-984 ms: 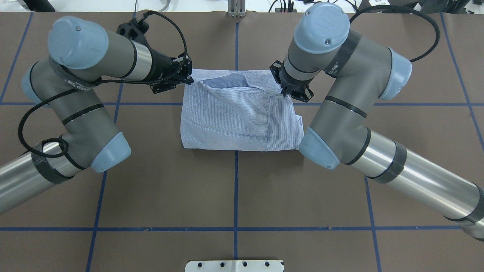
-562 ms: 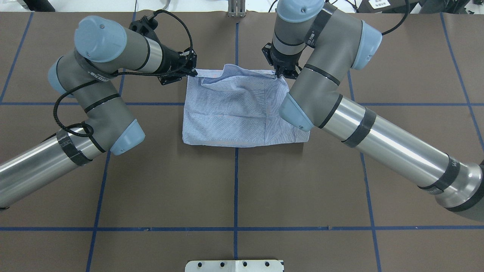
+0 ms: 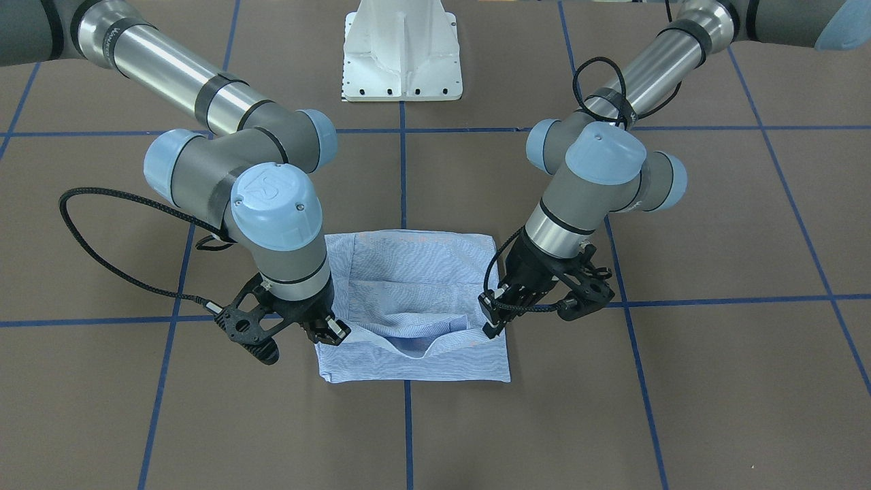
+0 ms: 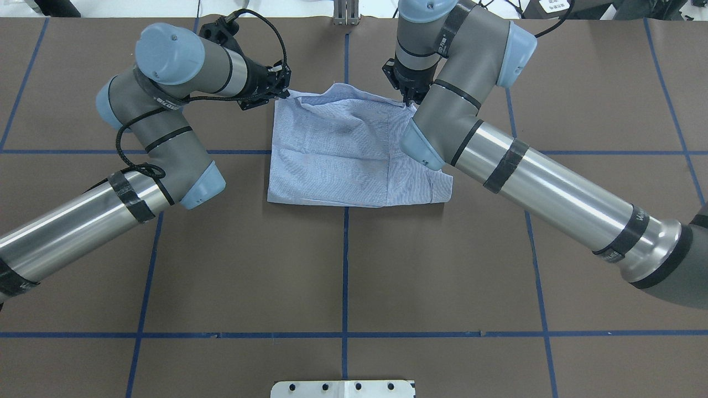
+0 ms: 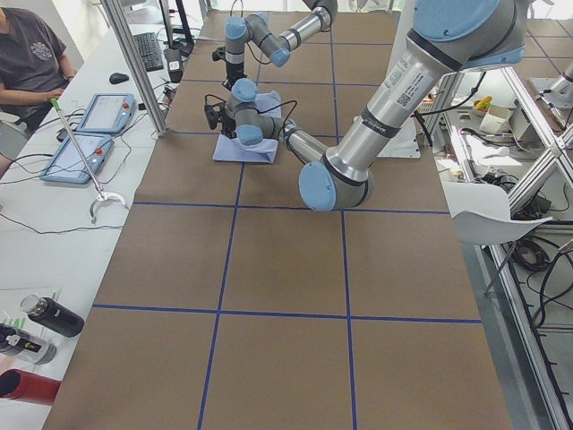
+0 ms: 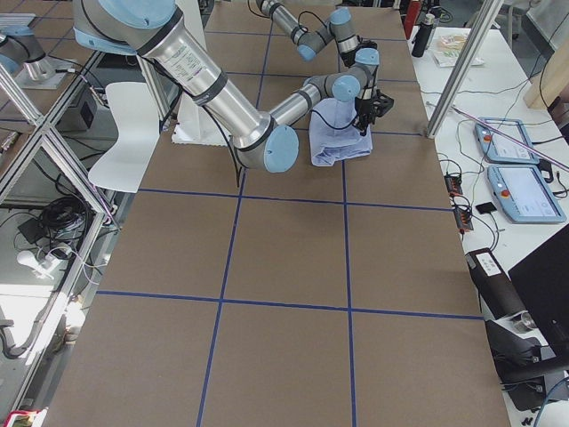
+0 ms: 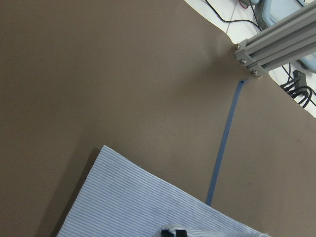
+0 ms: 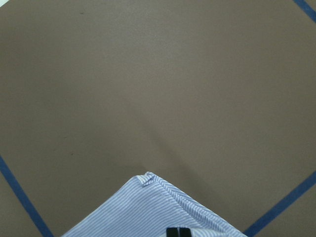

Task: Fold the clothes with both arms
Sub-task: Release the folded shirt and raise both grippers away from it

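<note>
my left gripper (image 4: 281, 93) pinching shirt (image 4: 337, 155) corner | my right gripper (image 4: 408, 100) pinching another | my right wrist (image 4: 437, 130) overhangs shirt edge | frame post (image 7: 274, 42) beyond

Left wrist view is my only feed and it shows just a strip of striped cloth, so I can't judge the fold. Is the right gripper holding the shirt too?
Observer: Yes. The right gripper is shut on one far corner of the shirt, and the left gripper is shut on the other far corner.
Operator: Is the whole shirt off the table?
Observer: No. Only the edge the grippers hold is raised. The edge nearest the robot lies flat on the table.
Operator: Is the cloth taut between them?
Observer: No. In the front-facing view the held layer sags in the middle and gapes open above the layer beneath.
</note>
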`<act>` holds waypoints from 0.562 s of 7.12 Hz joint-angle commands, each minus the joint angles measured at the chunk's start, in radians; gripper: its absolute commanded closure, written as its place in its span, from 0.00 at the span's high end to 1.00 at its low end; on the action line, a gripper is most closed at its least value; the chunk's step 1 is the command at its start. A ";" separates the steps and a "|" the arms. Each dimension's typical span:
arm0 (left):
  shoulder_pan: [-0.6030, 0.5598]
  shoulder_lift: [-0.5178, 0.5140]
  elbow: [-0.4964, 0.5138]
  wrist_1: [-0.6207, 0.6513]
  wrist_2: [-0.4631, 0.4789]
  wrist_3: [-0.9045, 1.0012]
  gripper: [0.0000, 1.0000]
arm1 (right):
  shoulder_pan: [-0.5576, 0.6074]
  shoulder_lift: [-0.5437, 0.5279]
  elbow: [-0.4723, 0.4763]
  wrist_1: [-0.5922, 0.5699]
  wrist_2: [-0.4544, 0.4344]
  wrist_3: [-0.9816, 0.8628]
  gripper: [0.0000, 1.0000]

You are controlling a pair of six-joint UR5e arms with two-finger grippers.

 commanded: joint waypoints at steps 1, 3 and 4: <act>-0.009 -0.027 0.086 -0.037 0.037 0.053 0.43 | 0.003 0.042 -0.127 0.110 0.000 -0.026 0.98; -0.024 -0.025 0.100 -0.045 0.038 0.115 0.77 | 0.023 0.093 -0.201 0.135 0.012 -0.061 1.00; -0.043 -0.025 0.100 -0.047 0.035 0.153 0.99 | 0.060 0.093 -0.201 0.135 0.044 -0.096 1.00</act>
